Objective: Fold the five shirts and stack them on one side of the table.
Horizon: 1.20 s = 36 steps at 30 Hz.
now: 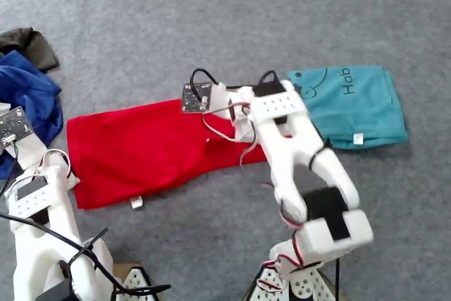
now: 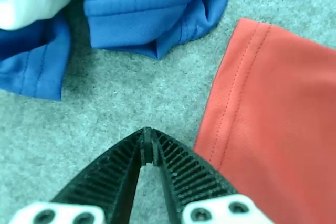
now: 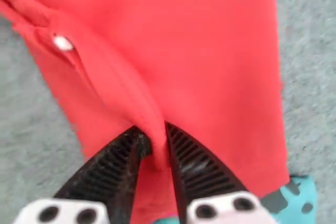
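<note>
Currently, right fingers (image 3: 113,169) pinch the red shirt (image 1: 141,149), arm outstretched; left fingers (image 2: 118,174) clenched empty, arm retracted.

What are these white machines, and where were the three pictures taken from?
Two white robot arms stand at a grey cloth-covered table. One picture looks down from above. The other two come from cameras on each arm's wrist, so the black ridged pincers there are its gripper. The right gripper pinches a fold of the spread-out red cloth shirt. The left gripper is shut, empty, over bare table. A folded teal shirt and a crumpled blue shirt lie on either side of it.
</note>
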Each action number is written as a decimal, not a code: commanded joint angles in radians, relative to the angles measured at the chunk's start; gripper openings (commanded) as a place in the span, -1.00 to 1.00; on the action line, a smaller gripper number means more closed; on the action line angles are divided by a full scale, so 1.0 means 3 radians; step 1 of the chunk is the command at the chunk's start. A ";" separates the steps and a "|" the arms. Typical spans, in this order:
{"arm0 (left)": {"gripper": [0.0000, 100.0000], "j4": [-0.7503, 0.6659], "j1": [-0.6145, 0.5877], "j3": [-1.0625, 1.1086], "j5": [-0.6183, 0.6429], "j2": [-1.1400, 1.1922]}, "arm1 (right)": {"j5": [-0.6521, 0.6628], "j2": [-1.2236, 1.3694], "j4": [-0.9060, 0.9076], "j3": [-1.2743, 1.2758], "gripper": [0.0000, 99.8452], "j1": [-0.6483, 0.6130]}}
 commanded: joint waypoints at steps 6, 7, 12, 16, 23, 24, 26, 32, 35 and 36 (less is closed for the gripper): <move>-0.94 -0.0051 -0.0028 -0.0013 0.0036 -0.0097 | 0.0046 0.0141 -0.0061 -0.0355 -0.94 -0.0056; -0.94 -0.0051 -0.0028 -0.0018 0.0036 -0.0097 | 0.0036 0.0136 -0.0061 -0.0355 -0.88 -0.0072; -0.94 -0.0051 -0.0018 -0.0018 0.0036 -0.0092 | 0.0015 0.0146 -0.0061 -0.0417 -0.33 -0.0066; -0.94 -0.0051 -0.0023 -0.0023 0.0036 -0.0087 | -0.0292 0.0151 -0.0061 -0.0632 -0.27 -0.0061; -0.94 -0.0051 -0.0023 -0.0023 0.0036 -0.0082 | -0.0711 0.0136 0.0174 -0.0749 -0.97 0.0015; -0.94 -0.0051 -0.0023 -0.0028 0.0036 -0.0082 | -0.0803 0.0136 0.0256 -0.0744 -0.97 0.0015; -0.94 -0.0031 -0.0033 -0.0038 0.0036 -0.0082 | -0.1095 0.0136 0.0286 -0.0739 -0.88 0.0020; -0.83 0.0604 -0.0028 -0.0468 0.0087 -0.0113 | -0.2547 0.0100 -0.0460 -0.0867 -0.96 0.0082; -0.69 0.1478 -0.0023 -0.1220 0.0450 -0.0082 | -0.2690 0.0033 -0.0389 -0.1240 -0.97 0.0159; -0.65 0.1708 0.0003 -0.1435 0.0563 -0.0077 | -0.2649 0.0018 -0.0368 -0.1373 -0.97 0.0205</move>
